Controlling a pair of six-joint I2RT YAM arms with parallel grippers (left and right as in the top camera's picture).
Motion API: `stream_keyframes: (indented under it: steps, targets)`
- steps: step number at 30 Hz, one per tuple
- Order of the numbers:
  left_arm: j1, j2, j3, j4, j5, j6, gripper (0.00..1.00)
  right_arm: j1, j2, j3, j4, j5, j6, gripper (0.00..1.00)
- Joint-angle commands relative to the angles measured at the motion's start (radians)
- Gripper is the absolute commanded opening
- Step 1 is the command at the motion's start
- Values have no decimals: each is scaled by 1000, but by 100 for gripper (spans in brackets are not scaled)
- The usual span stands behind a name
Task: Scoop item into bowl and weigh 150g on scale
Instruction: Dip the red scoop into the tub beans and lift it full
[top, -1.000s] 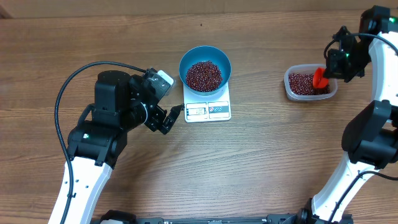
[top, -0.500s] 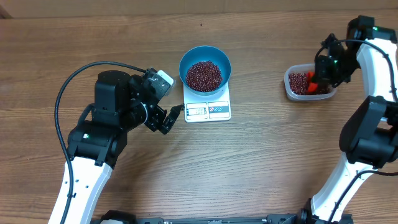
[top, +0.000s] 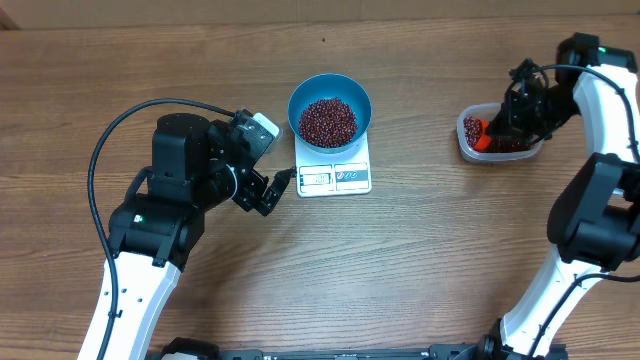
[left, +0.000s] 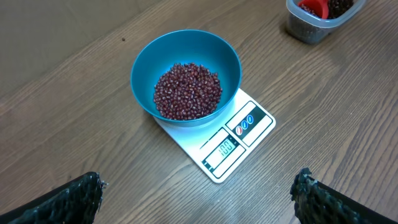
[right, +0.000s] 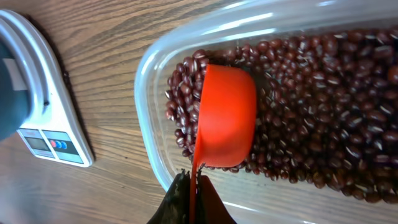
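The blue bowl (top: 330, 88) stands on the white scale (top: 348, 178) at the table's middle, with a heap of red-brown beans (top: 328, 121) inside. The left wrist view shows the bowl (left: 143, 62), its beans (left: 186, 90) and the scale (left: 249, 124). My left gripper (top: 275, 192) rests open just left of the scale, nothing between its fingers (left: 81, 199). At the far right, my right gripper (right: 194, 180) is shut on the thin handle of an orange-red scoop (right: 227, 115). The scoop's cup lies among the beans (right: 323, 93), rounded back facing the camera.
A clear plastic tub (top: 466, 148) at the right holds the loose beans and the scoop (top: 481, 138). Its near rim (right: 146, 112) lies close to the scale's corner (right: 43, 106) in the right wrist view. The left arm's black cable loops over the table at the left.
My right gripper has carried the scoop leftward and down from above the tub's right side into the beans. The left arm, bowl and scale have not moved.
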Motion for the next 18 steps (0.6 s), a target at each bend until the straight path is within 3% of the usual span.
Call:
stream_keyframes:
  steps: [1, 7, 16, 18]
  targets:
    - [5, 3, -2, 3, 14, -14, 100, -58, -6, -6, -4, -126, 5, 4]
    - [5, 3, -2, 3, 14, -14, 100, -160, -6, -6, -3, -280, 0, 4]
    - [5, 3, -2, 3, 14, -13, 99, -221, -6, -6, -45, -321, -12, 4]
    - [5, 3, -2, 3, 14, -14, 100, -239, -6, -6, -71, -371, -78, 4]
